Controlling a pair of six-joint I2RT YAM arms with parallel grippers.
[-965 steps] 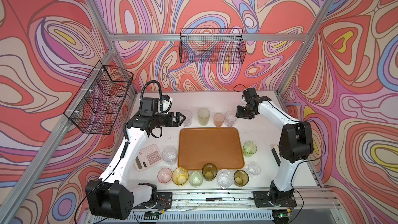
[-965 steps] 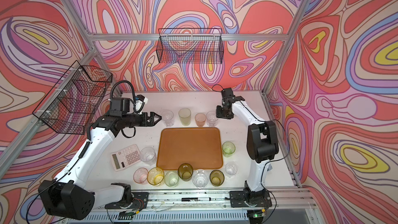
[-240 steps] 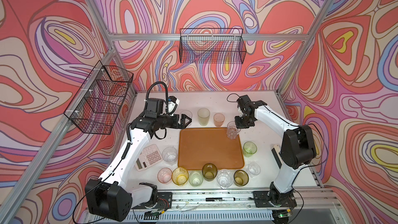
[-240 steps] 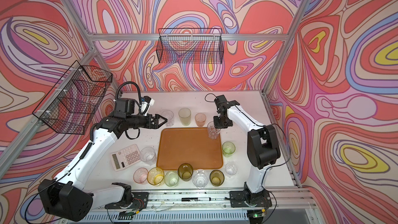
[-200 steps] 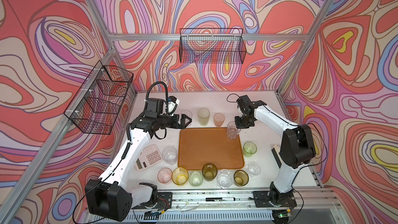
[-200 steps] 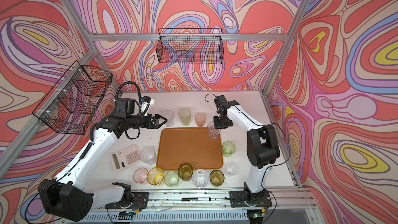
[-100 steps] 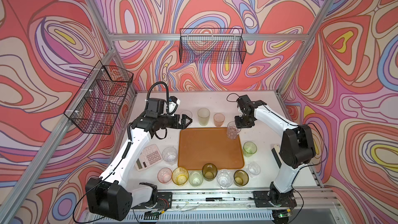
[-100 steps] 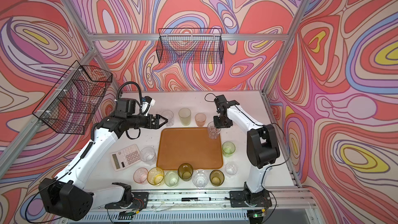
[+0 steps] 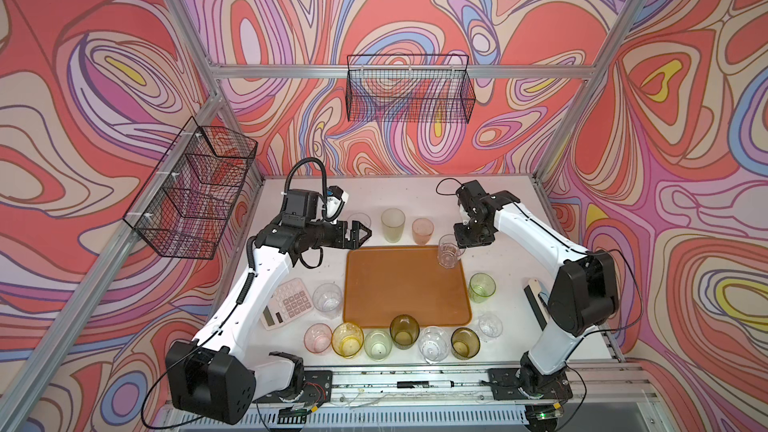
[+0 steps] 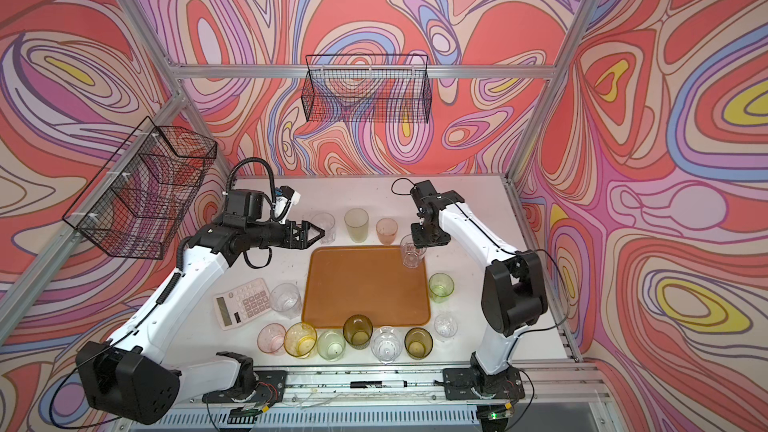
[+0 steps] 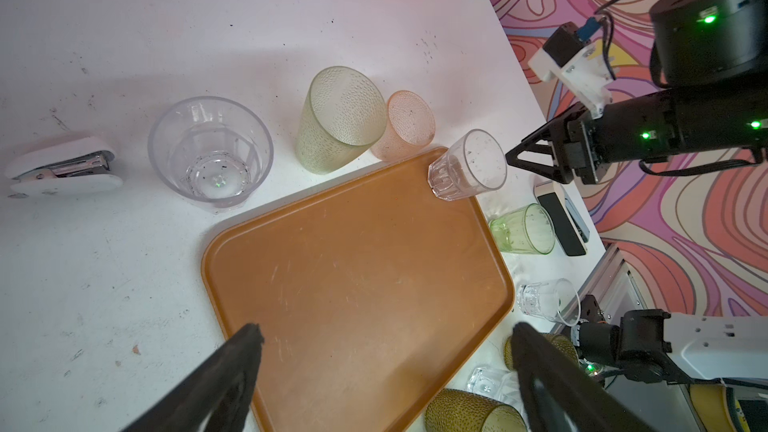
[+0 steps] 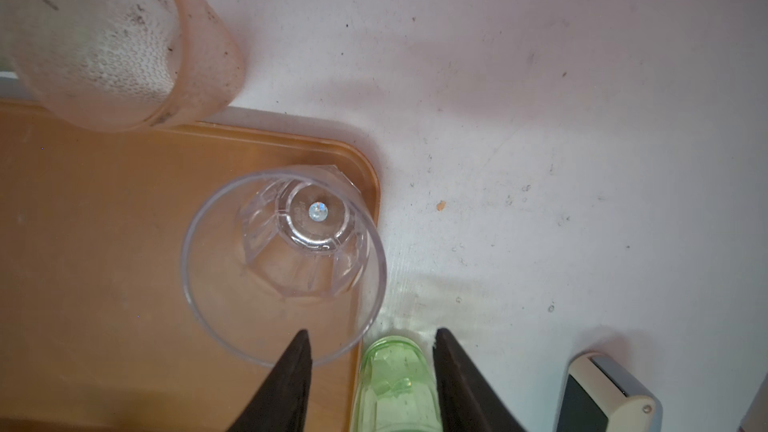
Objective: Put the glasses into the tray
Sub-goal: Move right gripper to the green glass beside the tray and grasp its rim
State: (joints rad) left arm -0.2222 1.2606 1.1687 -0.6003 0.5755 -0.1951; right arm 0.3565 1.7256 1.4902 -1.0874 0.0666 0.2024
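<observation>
The right gripper (image 12: pixel 370 336) hangs with jaws parted astride the rim of a clear glass (image 9: pixel 448 252) standing upright in the far right corner of the tray (image 9: pixel 399 284). The left gripper (image 9: pixel 362 233), spread wide and empty, hovers just beyond the tray's far left corner.

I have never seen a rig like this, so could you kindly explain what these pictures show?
Two white robot arms stand at a table; each ends in two black fingers. Two pictures look down from a camera pair overhead; the two close-ups come from cameras on the arms' wrists. On the table lie an orange tray, a calculator, a stapler and many small glasses around the tray. One clear glass stands upright in the tray's far right corner. The right fingers hang over its rim, apart, holding nothing. The left fingers are wide open and empty too.
</observation>
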